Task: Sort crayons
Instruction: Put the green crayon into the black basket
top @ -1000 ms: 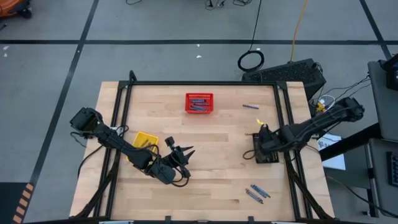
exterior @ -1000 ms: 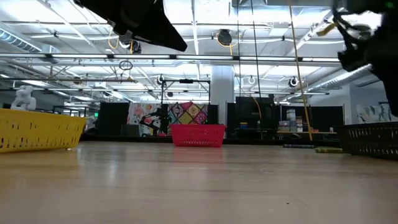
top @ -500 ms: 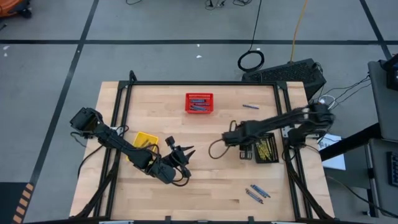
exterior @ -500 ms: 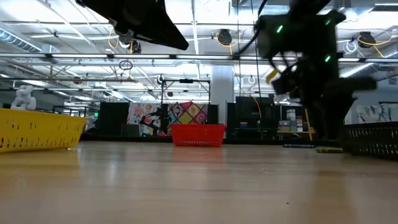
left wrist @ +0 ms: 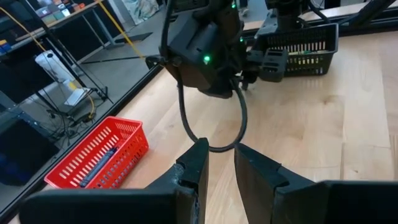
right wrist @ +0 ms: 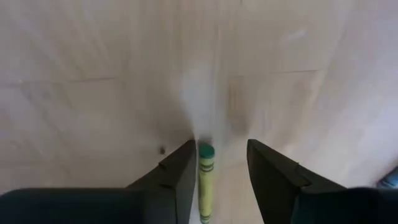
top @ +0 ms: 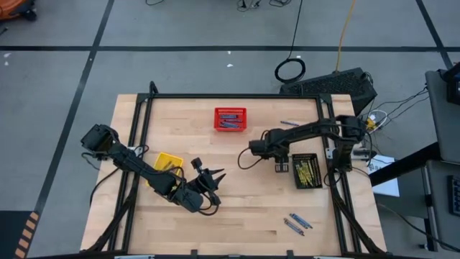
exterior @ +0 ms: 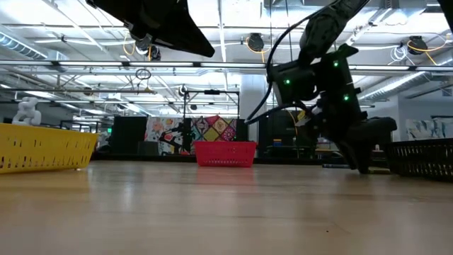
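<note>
Looking down from above, you see a pale wooden table (top: 237,208) inside a black frame, with both dark arms reaching in. Your right gripper (top: 282,167) sits just beside the black mesh basket (top: 307,171), on the side facing the table's middle, tipped down toward the wood. Through its wrist camera, its two fingers (right wrist: 180,171) stand apart with a yellow-green crayon (right wrist: 205,180) lying lengthwise between them, its green tip forward; the crayon does not visibly touch either finger, so you cannot tell whether it is gripped or loose. Bare wood fills most of the rest of that view.

The black basket holds a bundle of yellow-green crayons (top: 305,170). At the far edge, the red mesh basket (top: 230,119) carries blue crayons (top: 229,121). One more blue crayon (top: 290,123) lies alone on the wood to the right of the red basket. Two blue-grey crayons (top: 295,222) lie side by side near the front edge.

Your left gripper (top: 210,176) waits near the yellow mesh basket (top: 166,165), jaws parted and holding nothing
</note>
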